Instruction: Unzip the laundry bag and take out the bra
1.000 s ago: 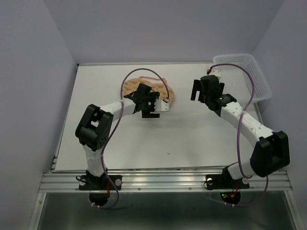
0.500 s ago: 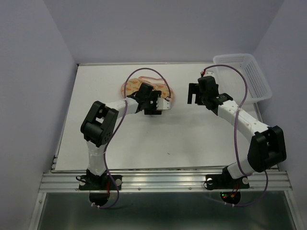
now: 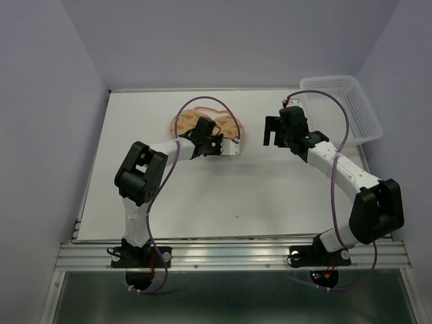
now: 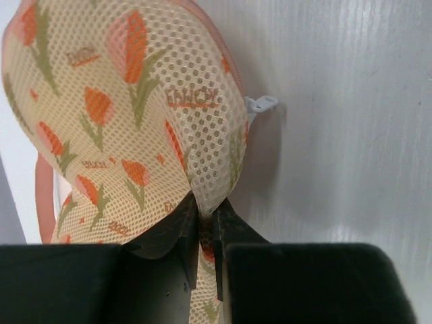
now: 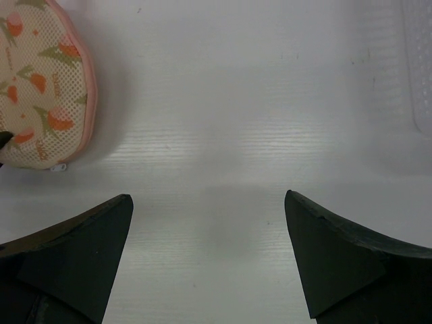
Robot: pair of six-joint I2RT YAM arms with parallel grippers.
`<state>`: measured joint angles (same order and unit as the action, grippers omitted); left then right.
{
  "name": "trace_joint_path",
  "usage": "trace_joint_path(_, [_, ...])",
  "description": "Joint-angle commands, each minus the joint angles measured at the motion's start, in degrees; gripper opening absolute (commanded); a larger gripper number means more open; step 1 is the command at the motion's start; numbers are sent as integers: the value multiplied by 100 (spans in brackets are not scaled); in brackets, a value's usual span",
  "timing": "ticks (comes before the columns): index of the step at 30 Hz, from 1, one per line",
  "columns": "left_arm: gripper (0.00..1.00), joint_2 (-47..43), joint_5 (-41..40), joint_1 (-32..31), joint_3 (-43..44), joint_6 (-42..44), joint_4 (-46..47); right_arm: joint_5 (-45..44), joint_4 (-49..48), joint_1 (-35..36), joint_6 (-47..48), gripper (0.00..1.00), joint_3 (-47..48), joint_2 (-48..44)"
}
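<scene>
— Since the laundry bag (image 4: pixel 135 121) is soft padded mesh, light and easily crumpled, where should it be taken?
— A fold of its lobe is pinched by the left gripper (image 4: pixel 204 209) at the far middle of the counter (image 3: pixel 202 202); the white zip pull (image 4: pixel 260 104) is judged the better hold for the right gripper (image 5: pixel 208 202), which is spread and empty nearby
— Is any writing seen?
— Small orange lettering is printed on the mesh and reads "ENJOY"; no bra is seen
</scene>
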<state>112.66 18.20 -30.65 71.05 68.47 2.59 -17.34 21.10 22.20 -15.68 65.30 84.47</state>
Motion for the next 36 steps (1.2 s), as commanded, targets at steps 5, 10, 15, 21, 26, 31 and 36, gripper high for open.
trace_joint_path(5, [0,-77,516,51,882,-404,-694,493,-115,13,221,100,-183,-738])
trace_joint_path(10, [0,-280,1526,60,1710,-931,-1602,1197,-974,127,768,100,-798,-1203])
trace_joint_path(15, [0,-403,1889,42,2158,-1344,-2086,1568,-1380,180,1067,100,-1132,-1275])
trace_joint_path(21, [0,-69,1986,42,2783,-1880,-2676,1305,-2039,478,1076,100,-1318,-1134])
trace_joint_path(26, [0,-43,1854,-2,2906,-2434,-2623,709,-2049,821,892,100,-1116,-625])
trace_joint_path(31, [0,19,1811,-89,2889,-2505,-2632,126,-2435,1155,488,100,-906,-265])
trace_joint_path(36, [0,107,1670,-169,2889,-2654,-2562,-215,-2830,1427,329,99,-887,-27])
